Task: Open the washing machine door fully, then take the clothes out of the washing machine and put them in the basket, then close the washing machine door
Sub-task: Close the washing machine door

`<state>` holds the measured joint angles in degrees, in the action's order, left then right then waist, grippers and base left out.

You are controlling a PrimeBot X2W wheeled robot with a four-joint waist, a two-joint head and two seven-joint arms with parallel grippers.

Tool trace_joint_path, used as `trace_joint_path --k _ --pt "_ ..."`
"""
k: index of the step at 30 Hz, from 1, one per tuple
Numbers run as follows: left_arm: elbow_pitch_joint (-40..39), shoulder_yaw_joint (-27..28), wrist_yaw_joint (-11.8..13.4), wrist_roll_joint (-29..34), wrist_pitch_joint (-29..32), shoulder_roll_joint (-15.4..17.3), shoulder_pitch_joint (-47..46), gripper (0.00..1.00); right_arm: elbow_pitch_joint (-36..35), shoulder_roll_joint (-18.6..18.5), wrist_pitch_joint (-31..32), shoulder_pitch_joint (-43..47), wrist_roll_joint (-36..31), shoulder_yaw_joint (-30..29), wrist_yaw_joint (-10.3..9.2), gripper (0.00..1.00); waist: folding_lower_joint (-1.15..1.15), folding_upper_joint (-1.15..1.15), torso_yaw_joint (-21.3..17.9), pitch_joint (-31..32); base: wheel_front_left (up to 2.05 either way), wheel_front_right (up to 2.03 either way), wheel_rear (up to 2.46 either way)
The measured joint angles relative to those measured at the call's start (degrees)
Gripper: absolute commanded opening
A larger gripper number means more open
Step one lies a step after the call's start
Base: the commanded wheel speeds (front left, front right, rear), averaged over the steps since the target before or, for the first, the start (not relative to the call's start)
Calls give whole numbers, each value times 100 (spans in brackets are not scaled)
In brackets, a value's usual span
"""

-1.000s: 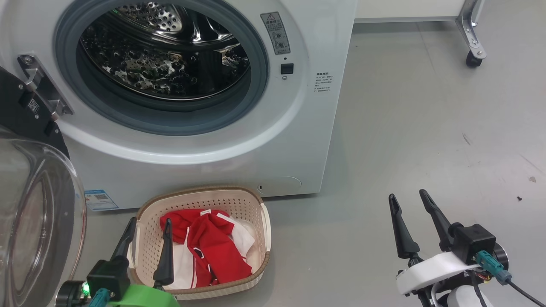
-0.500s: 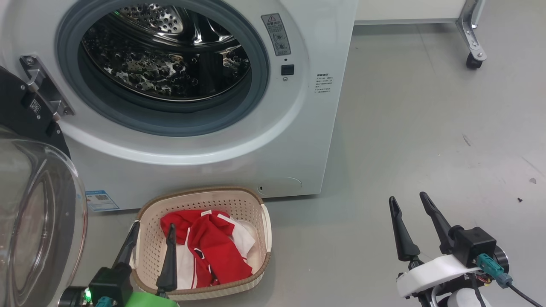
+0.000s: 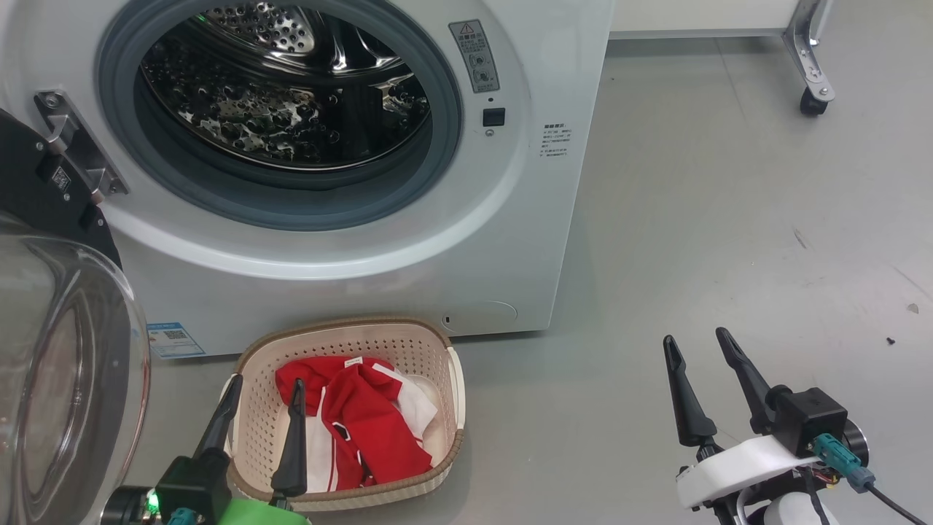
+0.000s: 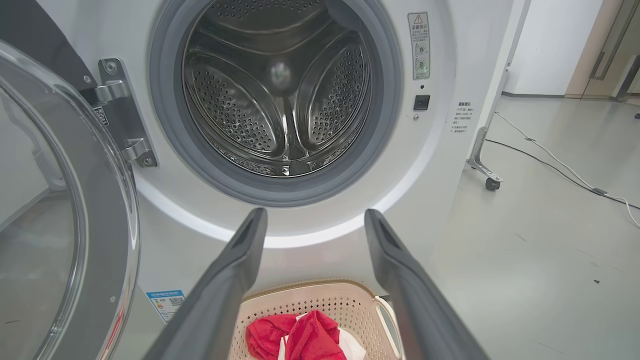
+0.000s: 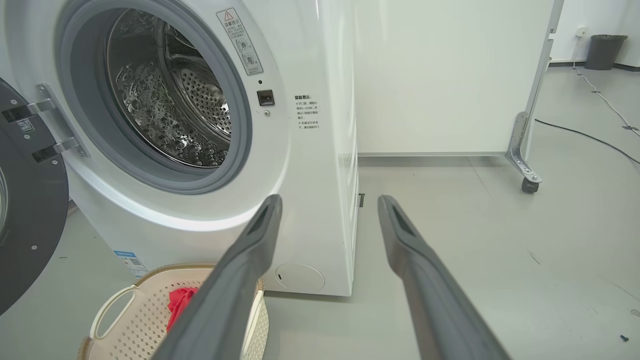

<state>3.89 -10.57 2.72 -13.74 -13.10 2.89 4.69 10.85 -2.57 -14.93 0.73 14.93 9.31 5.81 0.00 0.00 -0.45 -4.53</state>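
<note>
While the washing machine door [image 3: 65,364] is standing swung out leftward, clothes [image 3: 364,423] are lying in the basket [image 3: 342,324], long axis slanting back-left to front-right; left pincer [image 3: 267,380] and right pincer [image 3: 695,335] are gaping wide, empty.

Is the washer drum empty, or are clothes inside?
Empty as far as visible: the steel drum shows bare perforated metal; red clothes lie in the basket.

Washing machine [image 3: 510,240] glossy white panel, drum [image 4: 280,100] shiny perforated steel, basket [image 3: 350,343] matt perforated plastic, clothes [image 3: 372,430] soft red cloth, floor [image 3: 729,219] smooth grey.
</note>
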Motion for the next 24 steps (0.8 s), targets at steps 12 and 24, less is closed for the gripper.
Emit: trace_joint_path --k 12,24 --pt "-162 -32 8 65 77 3 6 100 -31 1 0 0 10 5 -42 100 0 0 -6 -2 -42 42 0" --pt "-297 -43 51 66 145 10 48 100 -65 1 0 0 10 14 -44 100 0 0 -20 -27 -93 93 0"
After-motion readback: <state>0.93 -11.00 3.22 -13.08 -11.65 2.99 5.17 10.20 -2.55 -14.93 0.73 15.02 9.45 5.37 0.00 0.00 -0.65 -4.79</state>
